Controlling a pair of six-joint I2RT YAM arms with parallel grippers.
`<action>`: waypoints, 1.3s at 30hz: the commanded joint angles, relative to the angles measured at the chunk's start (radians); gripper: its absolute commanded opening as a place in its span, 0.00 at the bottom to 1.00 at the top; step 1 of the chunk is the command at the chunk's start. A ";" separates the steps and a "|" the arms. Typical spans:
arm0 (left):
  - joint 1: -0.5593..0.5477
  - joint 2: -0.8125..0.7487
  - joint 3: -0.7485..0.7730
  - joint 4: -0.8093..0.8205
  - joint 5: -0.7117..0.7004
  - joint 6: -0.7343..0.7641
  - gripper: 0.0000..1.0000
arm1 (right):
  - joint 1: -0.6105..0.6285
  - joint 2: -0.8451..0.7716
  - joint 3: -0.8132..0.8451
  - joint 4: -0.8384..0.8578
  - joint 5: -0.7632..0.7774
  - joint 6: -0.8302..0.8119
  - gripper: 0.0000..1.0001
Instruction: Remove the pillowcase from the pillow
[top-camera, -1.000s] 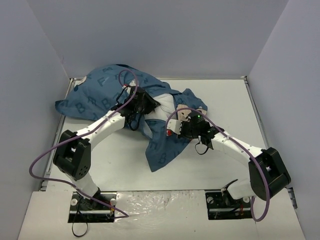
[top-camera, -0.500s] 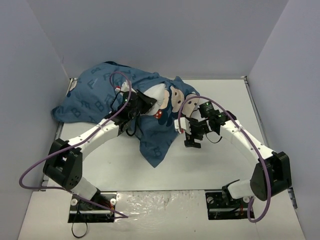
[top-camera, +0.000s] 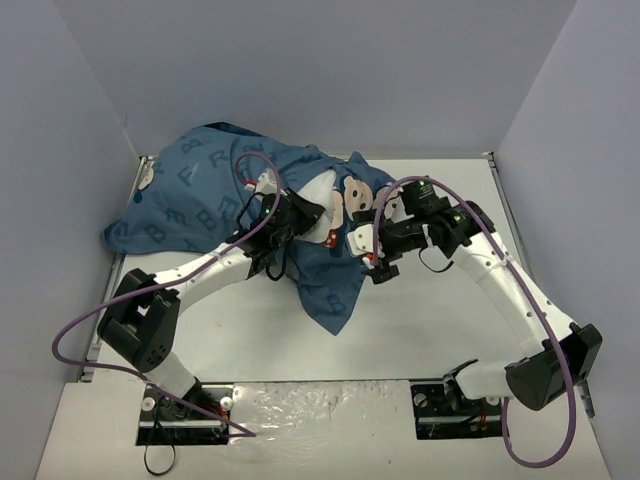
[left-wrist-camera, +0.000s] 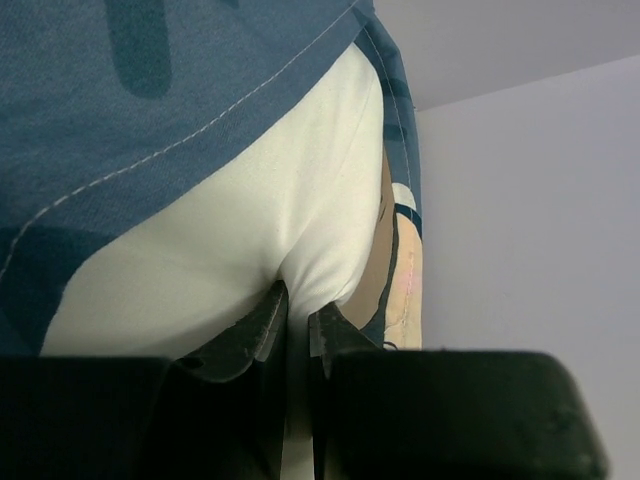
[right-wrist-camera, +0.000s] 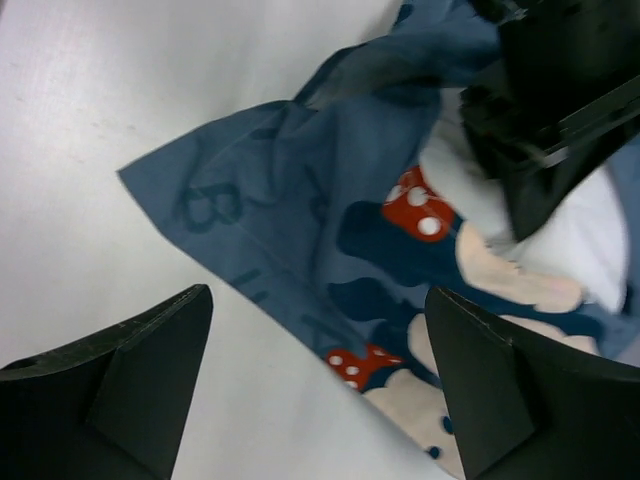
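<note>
The dark-blue pillowcase (top-camera: 210, 195) lies bunched from the back left to the table's middle, with a flap (top-camera: 330, 290) trailing toward the front. A white corner of the pillow (top-camera: 322, 190) sticks out of its opening. My left gripper (top-camera: 300, 213) is shut on that corner. In the left wrist view its fingers (left-wrist-camera: 262, 325) pinch the white pillow (left-wrist-camera: 250, 230) under the pillowcase's hem (left-wrist-camera: 150, 90). My right gripper (top-camera: 378, 262) hovers open just right of the flap, holding nothing. The right wrist view shows the right gripper (right-wrist-camera: 320, 340) wide over the pillowcase's edge (right-wrist-camera: 290, 210) and the pillow (right-wrist-camera: 575, 235).
The white table (top-camera: 450, 320) is walled on the left, back and right. Purple cables loop over both arms (top-camera: 420, 185). In the right wrist view the left gripper (right-wrist-camera: 560, 100) sits close at the upper right.
My right gripper has let go of the pillowcase, opened wide and risen back and to the right. The flap has shifted a little to the right. The left gripper keeps its pinch on the pillow.
</note>
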 joint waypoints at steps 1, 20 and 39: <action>-0.023 -0.013 0.058 0.110 0.013 0.000 0.02 | 0.040 0.024 0.054 0.036 0.072 -0.079 0.84; -0.015 -0.041 0.051 0.100 0.036 0.017 0.02 | 0.143 0.114 -0.094 0.224 0.342 -0.116 0.39; 0.037 -0.067 0.212 0.133 -0.025 -0.009 0.02 | 0.270 -0.043 -0.472 0.260 0.281 0.061 0.00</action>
